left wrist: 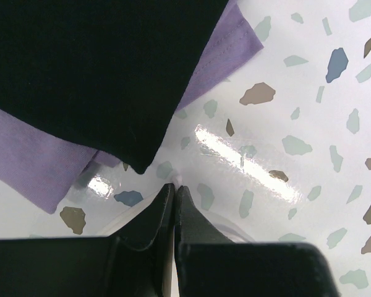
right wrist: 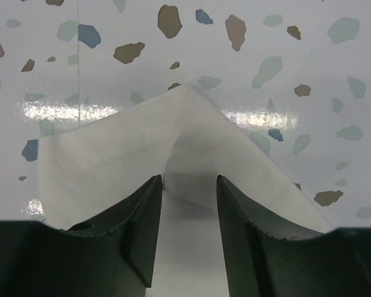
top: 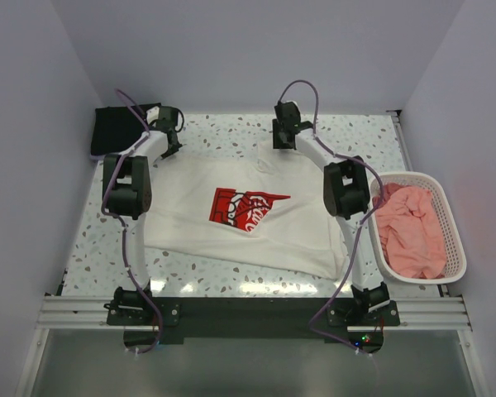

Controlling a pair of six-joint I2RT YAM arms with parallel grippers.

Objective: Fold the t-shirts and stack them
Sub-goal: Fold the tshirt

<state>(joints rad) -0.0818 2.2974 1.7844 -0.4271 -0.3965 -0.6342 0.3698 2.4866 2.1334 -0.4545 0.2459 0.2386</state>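
The cream-white t-shirt (top: 194, 223) with the red chest print lies spread flat mid-table. My left gripper (top: 169, 141) is at its far left corner, jaws shut (left wrist: 174, 189), with a sliver of white cloth pinched at the tips. My right gripper (top: 283, 136) is at the far right corner. Its jaws are open (right wrist: 188, 178) and straddle a raised corner of the white shirt (right wrist: 111, 161). The black t-shirt (top: 116, 131) lies folded at the far left on top of the lavender t-shirt (left wrist: 31, 154). The salmon-pink t-shirt (top: 409, 227) is crumpled in the basket.
The white slatted basket (top: 456, 248) stands at the table's right edge. Grey walls close in the table at the left, back and right. The black shirt (left wrist: 93, 62) lies just beyond my left fingertips. The speckled table (right wrist: 266, 37) shows bare beyond the right gripper.
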